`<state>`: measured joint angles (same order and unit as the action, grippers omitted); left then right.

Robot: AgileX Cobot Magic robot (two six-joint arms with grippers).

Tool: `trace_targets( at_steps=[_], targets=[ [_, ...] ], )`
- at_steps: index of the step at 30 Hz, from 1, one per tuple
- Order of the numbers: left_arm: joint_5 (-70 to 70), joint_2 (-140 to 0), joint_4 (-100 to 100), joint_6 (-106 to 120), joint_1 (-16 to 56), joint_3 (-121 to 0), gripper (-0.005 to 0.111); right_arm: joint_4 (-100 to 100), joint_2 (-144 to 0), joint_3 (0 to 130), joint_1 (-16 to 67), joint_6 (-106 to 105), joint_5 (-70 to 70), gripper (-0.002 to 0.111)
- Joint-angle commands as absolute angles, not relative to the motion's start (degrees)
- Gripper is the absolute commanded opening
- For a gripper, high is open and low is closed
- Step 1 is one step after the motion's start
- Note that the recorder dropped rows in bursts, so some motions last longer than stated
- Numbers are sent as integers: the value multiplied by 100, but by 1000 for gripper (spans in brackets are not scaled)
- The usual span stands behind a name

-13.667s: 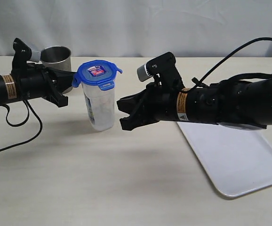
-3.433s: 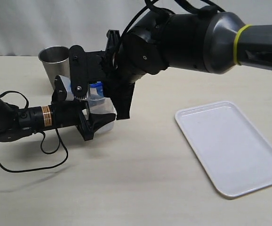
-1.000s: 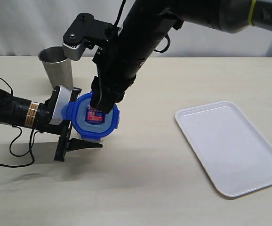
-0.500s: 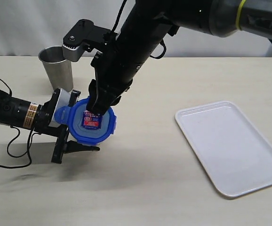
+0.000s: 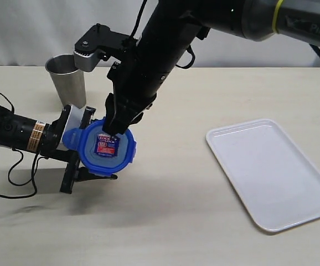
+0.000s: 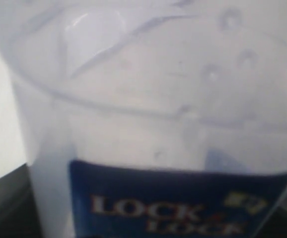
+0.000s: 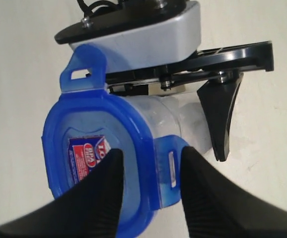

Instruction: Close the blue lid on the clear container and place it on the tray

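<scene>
Left claw [image 5: 93, 147] is clamped round the clear container [image 6: 148, 99] and holds it tipped. Its long axis slants up from that claw, mouth end raised toward my other arm. The blue lid [image 5: 107, 152] sits on that mouth, over the table [image 5: 193, 233].

Right claw [image 7: 151, 157] comes in from above, jaws parted and tips down on the lid near its far edge. I can't make out anything clenched between them.

So the lid lies dead ahead of the right claw, right under the tips. That's what the next press turns on, I reckon. It has to run down the slanted axis into the left claw's grip, not straight at the table, or the lid goes on crooked.

The exterior view gives me the tilt and the layout. The tray [image 5: 271, 172] is well apart on the right, nearer my right arm, though the left has the load. A steel cup [image 5: 67, 75] stands behind the left arm. The container's body is mostly hidden behind the lid there.

The right wrist view fills in the detail. One flap [image 7: 169, 168] lies between my two fingers and another [image 7: 86, 69] juts out by the left claw's silver housing. Both are splayed, so I judge the latches not yet snapped.

The left wrist view shows only the cloudy wall and blue label [image 6: 173, 208], close and blurred, with no lid at all.
</scene>
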<state>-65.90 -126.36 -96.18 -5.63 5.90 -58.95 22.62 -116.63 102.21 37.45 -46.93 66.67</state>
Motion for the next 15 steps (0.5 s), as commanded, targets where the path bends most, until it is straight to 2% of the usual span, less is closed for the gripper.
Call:
trace_targets(
  at_steps=[1,15],
  targets=[
    [-6996,-12553,-9108,-1051,608,-5910,0,2155,-12178,10260,3812,-4600,6996,33],
    [-6996,-12553,-9073,-1087,608,-5910,0,2202,-12379,10264,3812,-4587,6996,33]
  ],
)
